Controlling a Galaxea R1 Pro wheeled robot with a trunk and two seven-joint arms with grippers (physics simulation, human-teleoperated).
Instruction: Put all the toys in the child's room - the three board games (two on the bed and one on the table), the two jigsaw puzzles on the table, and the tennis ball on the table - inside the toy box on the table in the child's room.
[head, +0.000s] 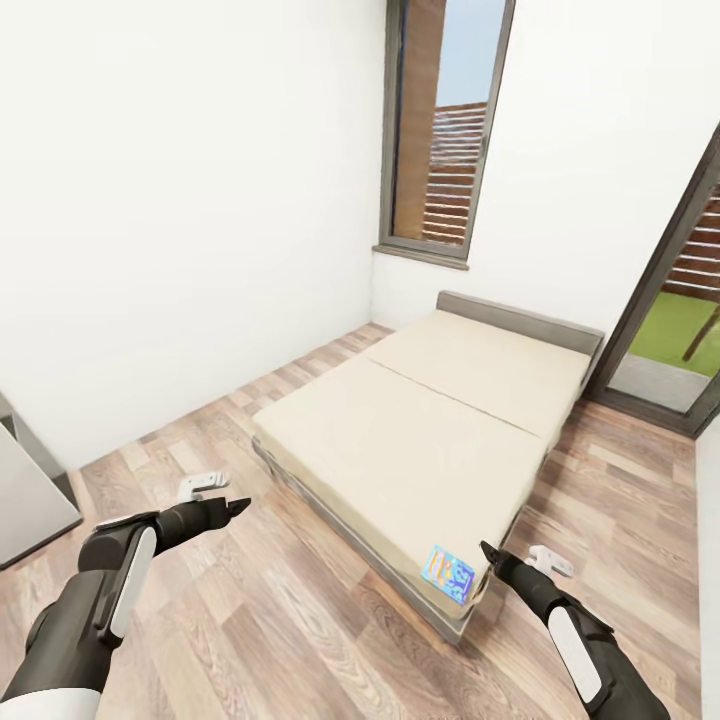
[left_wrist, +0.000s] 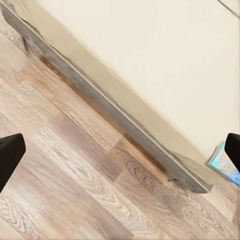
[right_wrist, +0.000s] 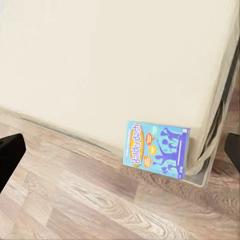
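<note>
Both arms hang low over the plank floor. The left gripper and the right gripper each have their fingers spread wide with nothing between them. Just beside the right gripper, toward the left one, a small blue board game lies on the near corner of the bed. Beyond that, the cream mattress runs to a tall window.
</note>
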